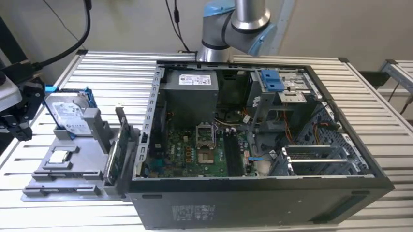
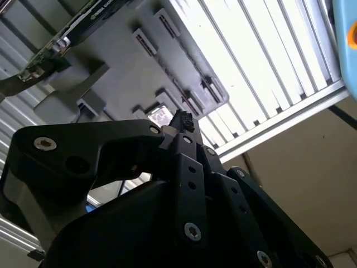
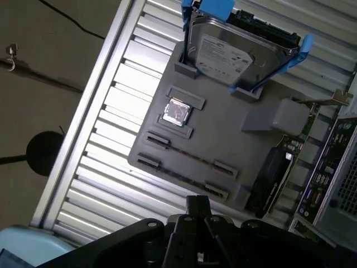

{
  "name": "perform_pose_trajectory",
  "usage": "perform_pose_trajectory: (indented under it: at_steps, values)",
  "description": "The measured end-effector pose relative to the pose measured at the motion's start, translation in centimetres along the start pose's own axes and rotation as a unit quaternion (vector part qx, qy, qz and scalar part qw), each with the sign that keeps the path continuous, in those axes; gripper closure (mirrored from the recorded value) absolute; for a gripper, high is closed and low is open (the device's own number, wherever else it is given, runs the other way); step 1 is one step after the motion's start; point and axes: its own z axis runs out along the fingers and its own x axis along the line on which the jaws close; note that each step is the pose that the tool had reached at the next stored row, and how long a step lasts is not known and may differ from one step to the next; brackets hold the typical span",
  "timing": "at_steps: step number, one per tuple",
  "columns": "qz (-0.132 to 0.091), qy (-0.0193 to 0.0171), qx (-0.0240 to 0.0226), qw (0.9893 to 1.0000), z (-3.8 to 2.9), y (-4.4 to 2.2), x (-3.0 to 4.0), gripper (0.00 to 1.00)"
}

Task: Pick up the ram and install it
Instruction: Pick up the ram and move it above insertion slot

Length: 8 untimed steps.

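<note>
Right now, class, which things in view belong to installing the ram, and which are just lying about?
Belongs to the job: thin dark ram stick, edge-on in the grey plastic holder; open black computer case with green motherboard; black end effector.
Lying about: silver hard drive in blue frame; green-edged circuit card; small silver square chip.
</note>
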Motion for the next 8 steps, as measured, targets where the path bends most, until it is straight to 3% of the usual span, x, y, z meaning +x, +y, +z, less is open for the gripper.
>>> perform_pose_trajectory:
  at_steps: [8]
  values:
    - [-0.009, 0.0002, 0.0000, 1.0000, 0.00, 0.05, 0.09, 0.89]
